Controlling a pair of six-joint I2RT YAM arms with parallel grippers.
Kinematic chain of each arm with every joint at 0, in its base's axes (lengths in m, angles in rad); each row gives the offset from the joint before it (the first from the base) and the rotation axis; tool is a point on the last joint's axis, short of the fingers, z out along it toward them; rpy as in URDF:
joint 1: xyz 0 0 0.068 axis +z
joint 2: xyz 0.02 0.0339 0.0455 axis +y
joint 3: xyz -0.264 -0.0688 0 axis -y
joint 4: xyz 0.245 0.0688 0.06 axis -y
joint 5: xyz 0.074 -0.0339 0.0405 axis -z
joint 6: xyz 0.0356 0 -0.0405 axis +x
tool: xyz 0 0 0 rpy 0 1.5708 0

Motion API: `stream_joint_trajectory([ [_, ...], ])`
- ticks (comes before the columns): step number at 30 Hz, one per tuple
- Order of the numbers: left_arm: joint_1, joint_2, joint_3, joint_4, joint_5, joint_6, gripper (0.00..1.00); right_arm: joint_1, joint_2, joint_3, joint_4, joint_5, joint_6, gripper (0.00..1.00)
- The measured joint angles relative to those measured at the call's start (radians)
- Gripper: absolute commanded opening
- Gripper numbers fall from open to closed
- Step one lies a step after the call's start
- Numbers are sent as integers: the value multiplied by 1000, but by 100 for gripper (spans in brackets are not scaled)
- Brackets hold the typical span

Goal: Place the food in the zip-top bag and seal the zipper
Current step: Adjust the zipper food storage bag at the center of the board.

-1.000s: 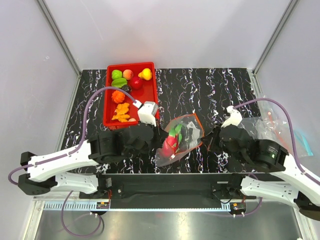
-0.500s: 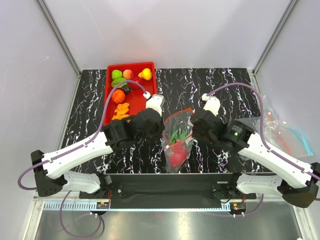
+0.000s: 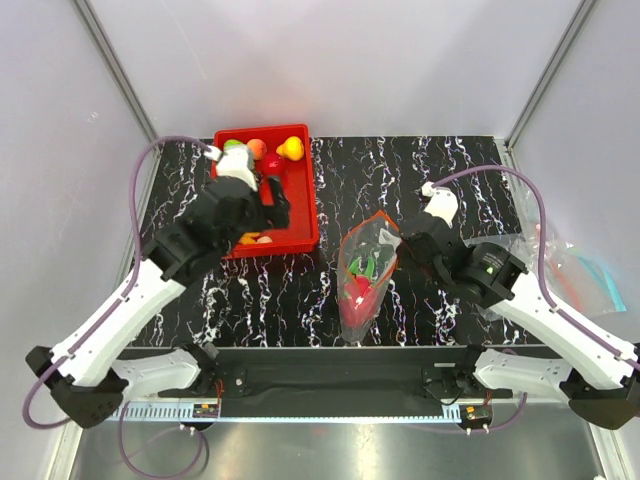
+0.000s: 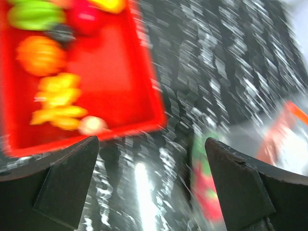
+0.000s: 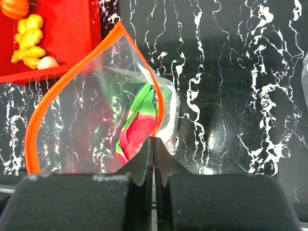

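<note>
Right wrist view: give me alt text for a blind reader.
The right gripper pinches the zip-top bag by its orange-red zipper, mouth gaping, a magenta-and-green toy fruit inside. A red tray with orange and yellow food sits upper left on the black marbled table.

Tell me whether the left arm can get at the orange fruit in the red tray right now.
Probably yes. The left pincer hangs open above the red tray, and the orange fruit lies uncovered there. The right pincer holds the zip-top bag, well aside.
</note>
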Motion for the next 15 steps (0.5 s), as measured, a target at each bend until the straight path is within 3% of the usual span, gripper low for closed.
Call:
stream_joint_trajectory([
  [8,366,180,3,11,84,16,99,-1,-2,-27,47,-38,-38,0],
  [15,409,470,61,51,61,109,99,-2,-15,-27,58,-90,-71,0],
])
